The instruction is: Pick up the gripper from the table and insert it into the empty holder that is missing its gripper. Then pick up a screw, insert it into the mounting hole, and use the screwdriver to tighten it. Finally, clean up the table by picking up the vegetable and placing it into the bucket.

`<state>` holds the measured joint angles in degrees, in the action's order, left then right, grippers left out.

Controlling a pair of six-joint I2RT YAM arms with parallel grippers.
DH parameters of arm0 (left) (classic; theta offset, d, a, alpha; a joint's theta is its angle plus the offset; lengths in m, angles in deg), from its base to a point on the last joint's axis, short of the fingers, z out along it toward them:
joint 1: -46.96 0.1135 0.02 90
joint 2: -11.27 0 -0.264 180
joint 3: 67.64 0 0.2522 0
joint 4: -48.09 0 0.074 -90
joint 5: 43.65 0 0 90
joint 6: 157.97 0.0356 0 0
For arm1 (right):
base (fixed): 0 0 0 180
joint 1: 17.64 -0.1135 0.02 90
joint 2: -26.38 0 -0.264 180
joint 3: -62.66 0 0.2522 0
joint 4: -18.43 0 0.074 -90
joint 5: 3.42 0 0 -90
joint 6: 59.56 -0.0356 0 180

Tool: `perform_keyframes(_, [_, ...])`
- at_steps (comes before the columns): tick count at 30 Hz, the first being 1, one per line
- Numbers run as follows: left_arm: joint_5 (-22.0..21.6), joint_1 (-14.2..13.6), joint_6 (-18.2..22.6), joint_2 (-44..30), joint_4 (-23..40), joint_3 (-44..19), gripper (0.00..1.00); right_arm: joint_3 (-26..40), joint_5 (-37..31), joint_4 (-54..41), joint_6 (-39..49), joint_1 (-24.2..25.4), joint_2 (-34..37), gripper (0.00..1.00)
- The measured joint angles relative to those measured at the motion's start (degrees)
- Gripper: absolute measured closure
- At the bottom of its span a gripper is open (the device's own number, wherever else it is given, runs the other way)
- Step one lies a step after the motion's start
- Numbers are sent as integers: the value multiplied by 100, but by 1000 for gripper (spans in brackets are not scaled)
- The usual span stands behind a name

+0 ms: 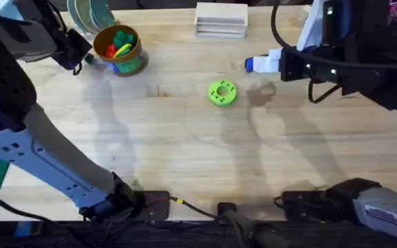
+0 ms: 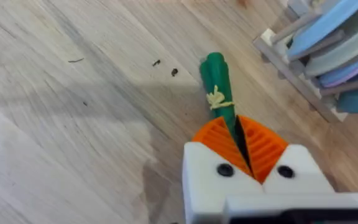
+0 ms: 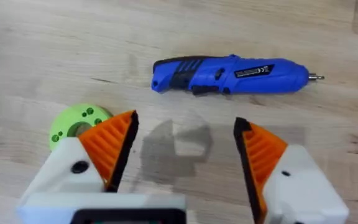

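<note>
My left gripper [image 2: 238, 126] is shut on the vegetable [image 2: 217, 79], a slim dark green piece pinched between the orange pads, its free end pointing out over the wood. The bucket [image 1: 119, 49] with colourful toy vegetables stands just right of the left arm at the back left. On the table lies the blue screwdriver [image 3: 229, 74], its silver tip pointing away from the green disc; a blue end of the screwdriver [image 1: 252, 65] shows beside the right arm. My right gripper [image 3: 185, 124] hangs open just short of it, nothing between its fingers. The loose gripper, holder and screw are out of view.
A round lime-green disc [image 1: 221, 93] with holes lies mid-table, also by the right gripper as the green disc [image 3: 73, 121]. A rack of plates [image 2: 334, 56] stands close to the left gripper. A white stacked block [image 1: 220, 19] sits at the back edge.
</note>
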<state>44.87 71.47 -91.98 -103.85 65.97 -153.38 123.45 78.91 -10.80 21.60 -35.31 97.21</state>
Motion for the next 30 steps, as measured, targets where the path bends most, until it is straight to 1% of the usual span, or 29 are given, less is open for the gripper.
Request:
perform_keyframes(7, [-7,13,0,289,572,4,986,0,0,0,-17,0,0,10])
perform_keyframes(14, [-7,17,0,1009,1119,4,987,0,-2,0,-17,0,1,10])
perform_keyframes(23, [15,17,0,2138,2562,4,987,0,-2,0,-17,0,0,10])
perform_keyframes(24, [142,17,0,2476,2855,4,987,0,-2,0,-17,0,2,10])
perform_keyframes(25, [252,17,0,2613,2926,4,987,0,-2,2,-17,0,0,10])
perform_keyframes(28, [584,-11,-2,2899,2984,4,987,0,-2,0,-17,0,0,10])
perform_keyframes(30, [767,-86,-2,3000,2980,4,987,0,-2,0,-17,0,0,10])
